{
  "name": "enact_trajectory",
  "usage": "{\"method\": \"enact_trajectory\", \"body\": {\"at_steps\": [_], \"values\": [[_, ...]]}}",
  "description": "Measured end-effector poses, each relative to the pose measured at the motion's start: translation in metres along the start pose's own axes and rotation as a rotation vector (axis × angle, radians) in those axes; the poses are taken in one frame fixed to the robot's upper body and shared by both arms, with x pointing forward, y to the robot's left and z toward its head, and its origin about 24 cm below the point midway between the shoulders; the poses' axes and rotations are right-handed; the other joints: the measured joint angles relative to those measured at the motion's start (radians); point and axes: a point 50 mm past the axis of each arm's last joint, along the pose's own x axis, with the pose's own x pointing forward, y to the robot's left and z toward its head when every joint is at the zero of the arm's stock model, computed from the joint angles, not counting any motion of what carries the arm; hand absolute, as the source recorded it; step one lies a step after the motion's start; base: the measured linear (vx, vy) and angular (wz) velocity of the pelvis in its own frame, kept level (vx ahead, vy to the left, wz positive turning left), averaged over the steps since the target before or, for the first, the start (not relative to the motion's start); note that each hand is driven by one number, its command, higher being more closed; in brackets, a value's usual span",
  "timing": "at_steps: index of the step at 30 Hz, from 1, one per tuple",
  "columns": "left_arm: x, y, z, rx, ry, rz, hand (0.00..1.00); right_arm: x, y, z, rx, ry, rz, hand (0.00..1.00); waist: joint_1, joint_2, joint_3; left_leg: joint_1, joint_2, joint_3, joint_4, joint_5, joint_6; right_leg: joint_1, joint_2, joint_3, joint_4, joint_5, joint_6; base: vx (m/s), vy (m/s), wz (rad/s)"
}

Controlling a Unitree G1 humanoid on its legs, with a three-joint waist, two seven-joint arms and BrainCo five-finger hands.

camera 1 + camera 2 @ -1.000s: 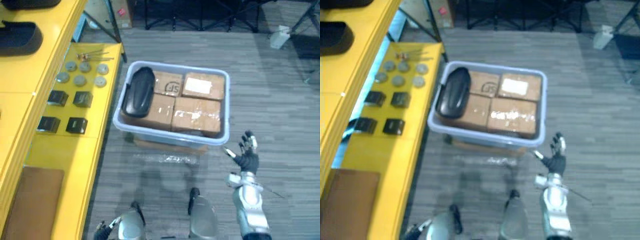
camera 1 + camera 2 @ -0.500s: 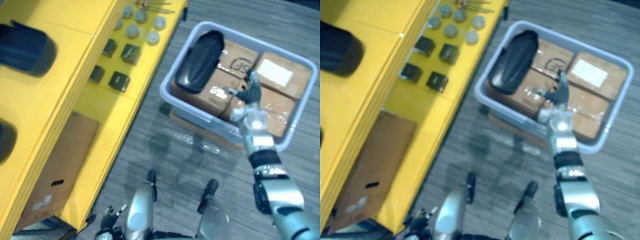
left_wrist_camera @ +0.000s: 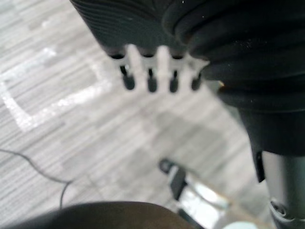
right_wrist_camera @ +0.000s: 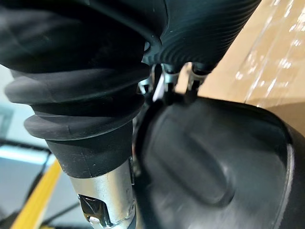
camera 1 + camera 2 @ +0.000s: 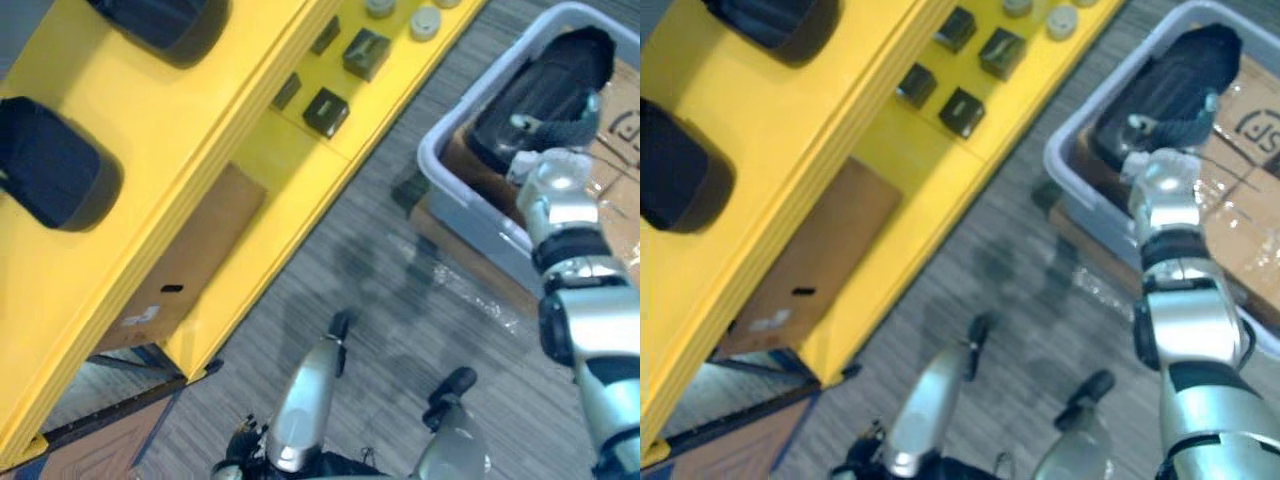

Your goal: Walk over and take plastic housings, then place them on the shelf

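While our right hand [image 5: 560, 128] lies against the black, rounded plastic housing [image 5: 535, 85] atop the taped brown cardboard boxes [image 5: 1240, 200] in the pale grey plastic tub [image 5: 440, 165], we judge the pick-up to be under way, though that hand has not yet closed on it. Next we need a firm hold, a lift clear of the tub's rim and a turn to the yellow metal shelf [image 5: 200, 160], where similar black housings [image 5: 50, 165] sit; our left hand [image 3: 151, 71] hangs straight-fingered, holding nothing. Grey striped carpet [image 5: 380, 270] covers the floor, and small black blocks [image 5: 325, 110] and grey discs [image 5: 425, 20] lie on a lower shelf level.
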Motion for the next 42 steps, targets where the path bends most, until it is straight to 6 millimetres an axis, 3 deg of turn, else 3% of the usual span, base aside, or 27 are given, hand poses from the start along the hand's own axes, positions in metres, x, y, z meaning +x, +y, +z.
{"method": "enact_trajectory", "body": {"at_steps": [5, 13, 18, 26, 31, 38, 39, 42], "values": [[-0.001, -0.002, -0.006, -0.005, 0.024, -0.018, 0.0, 0.005, -0.015, -0.008, -0.021, 0.045, -0.106, 0.0, 0.006, 0.01, -0.007, -0.014, -0.007, -0.017, 0.013, 0.0, 0.001, -0.009, -0.013, -0.013, 0.034, -0.019, -0.002, -0.05, -0.001, 0.1], [-0.002, -0.01, -0.012, 0.022, 0.048, -0.069, 0.0, 0.011, -0.026, -0.028, -0.104, 0.181, -0.025, 0.0, 0.02, 0.05, -0.034, -0.029, -0.004, -0.019, 0.011, 0.001, 0.0, -0.027, -0.015, -0.018, 0.045, -0.027, 0.0, 0.0, -0.005, 0.01], [-0.002, -0.011, -0.012, 0.002, 0.047, -0.072, 0.0, 0.022, -0.054, -0.031, -0.178, 0.22, -0.092, 0.0, 0.03, 0.051, -0.035, -0.027, 0.001, -0.018, 0.012, 0.0, 0.0, -0.028, -0.011, -0.018, 0.047, -0.029, -0.002, 0.01, -0.004, 0.0], [-0.002, -0.013, -0.014, 0.016, 0.055, -0.085, 0.0, 0.022, -0.057, -0.037, -0.197, 0.244, -0.097, 0.0, 0.035, 0.066, -0.045, -0.018, 0.004, -0.015, 0.01, -0.001, -0.001, -0.031, -0.013, -0.014, 0.052, -0.042, -0.014, -0.03, -0.003, -0.02], [-0.003, -0.017, -0.017, 0.008, 0.065, -0.097, 0.0, 0.022, -0.056, -0.035, -0.202, 0.23, -0.075, 0.0, 0.037, 0.089, -0.062, -0.018, 0.005, -0.012, 0.005, -0.001, -0.001, -0.033, -0.013, -0.014, 0.046, -0.041, -0.013, -0.01, -0.002, 0.0], [-0.001, -0.019, -0.016, 0.011, 0.073, -0.112, 0.0, 0.028, -0.065, -0.029, -0.233, 0.193, -0.03, 0.0, 0.04, 0.096, -0.067, -0.032, 0.004, -0.013, 0.006, -0.001, -0.001, -0.048, -0.015, -0.015, 0.051, -0.04, -0.009, 0.0, 0.0, 0.0], [-0.001, -0.019, -0.016, 0.013, 0.075, -0.118, 0.0, 0.029, -0.066, -0.029, -0.248, 0.187, -0.014, 1.0, 0.04, 0.096, -0.067, -0.032, 0.004, -0.014, 0.007, -0.001, -0.001, -0.048, -0.016, -0.015, 0.053, -0.043, -0.012, 0.0, 0.0, 0.0], [0.0, -0.02, -0.014, 0.015, 0.075, -0.128, 0.0, 0.031, -0.07, -0.029, -0.302, 0.169, 0.015, 1.0, 0.046, 0.097, -0.068, -0.036, 0.003, -0.014, 0.008, -0.001, -0.001, -0.055, -0.019, -0.016, 0.06, -0.047, -0.012, 0.0, 0.0, 0.0]]}}
